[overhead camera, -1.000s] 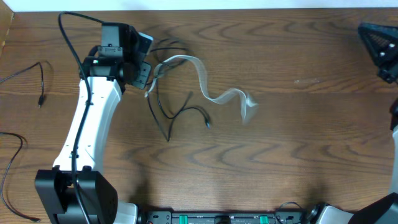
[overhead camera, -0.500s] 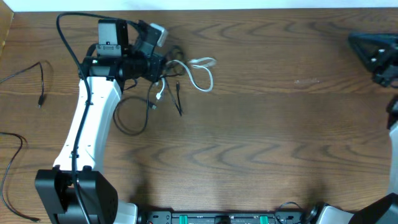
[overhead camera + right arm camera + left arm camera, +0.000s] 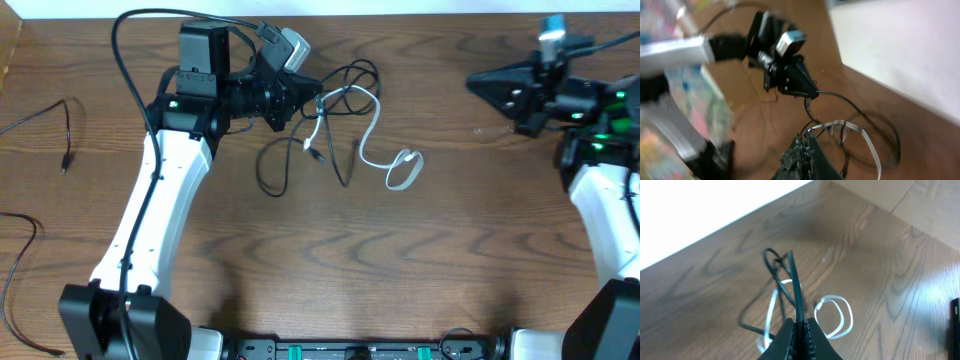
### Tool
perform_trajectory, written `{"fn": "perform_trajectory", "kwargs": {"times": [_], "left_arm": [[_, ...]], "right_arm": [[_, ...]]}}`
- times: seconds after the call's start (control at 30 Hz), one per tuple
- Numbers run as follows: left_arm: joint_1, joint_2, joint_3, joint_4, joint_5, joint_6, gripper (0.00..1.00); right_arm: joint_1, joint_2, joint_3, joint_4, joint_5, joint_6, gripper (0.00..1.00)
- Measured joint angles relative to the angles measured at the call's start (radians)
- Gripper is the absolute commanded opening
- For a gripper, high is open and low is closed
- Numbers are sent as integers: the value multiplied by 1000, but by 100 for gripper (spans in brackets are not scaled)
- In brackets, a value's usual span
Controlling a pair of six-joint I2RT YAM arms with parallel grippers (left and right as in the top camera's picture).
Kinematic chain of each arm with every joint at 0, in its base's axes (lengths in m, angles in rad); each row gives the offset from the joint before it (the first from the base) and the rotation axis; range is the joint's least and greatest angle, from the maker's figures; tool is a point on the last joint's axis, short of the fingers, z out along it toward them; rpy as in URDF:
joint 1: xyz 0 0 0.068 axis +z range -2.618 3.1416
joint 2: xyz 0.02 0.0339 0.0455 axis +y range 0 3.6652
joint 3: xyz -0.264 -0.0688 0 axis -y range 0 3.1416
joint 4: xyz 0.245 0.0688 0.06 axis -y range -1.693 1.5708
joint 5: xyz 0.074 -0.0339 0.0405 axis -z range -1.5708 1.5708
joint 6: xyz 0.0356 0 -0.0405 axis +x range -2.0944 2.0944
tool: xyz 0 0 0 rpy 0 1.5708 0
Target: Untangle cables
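Note:
The tangled cables hang in a bunch from my left gripper (image 3: 318,100), which is shut on a black cable (image 3: 795,290) lifted above the table's far side. Black loops (image 3: 264,170) trail below it onto the wood. A short white cable (image 3: 400,178) curls out to the right and ends in a flat loop (image 3: 832,298). My right gripper (image 3: 472,83) hovers at the far right, shut and holding nothing, pointing at the bunch. Its blurred wrist view shows the left gripper (image 3: 807,92) and the white cable (image 3: 863,142) beyond its own shut tips (image 3: 807,141).
Two separate thin black cables lie at the left edge of the table, one at the far left (image 3: 66,130) and one nearer the front (image 3: 20,280). The table's far edge (image 3: 420,14) runs just behind both grippers.
My left gripper has carried the bunch to the right, and the white cable has swung out and settled to its right. My right arm has come in from the right edge towards the bunch.

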Motion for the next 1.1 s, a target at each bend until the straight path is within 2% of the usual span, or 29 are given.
{"fn": "perform_trajectory", "kwargs": {"times": [0.2,0.37,0.5,0.63,0.77,0.93,1.0,1.1], "left_arm": [[0,-14,0,6,13,1,8],[0,-14,0,6,12,13,7],[0,-14,0,6,12,16,7],[0,-14,0,6,12,28,7],[0,-14,0,8,12,39,8],[0,-14,0,27,15,40,7],[0,-14,0,37,16,40,8],[0,-14,0,44,16,40,8]], "right_arm": [[131,0,0,2,0,-309,1],[219,0,-11,3,0,-692,1],[245,1,-20,1,0,-988,1],[245,1,-20,1,0,-1181,1],[244,1,-20,1,0,-1275,1],[244,2,-20,-22,0,-1304,1],[244,3,-20,-41,1,-1257,1],[244,4,-20,-82,19,-1105,1]]}}
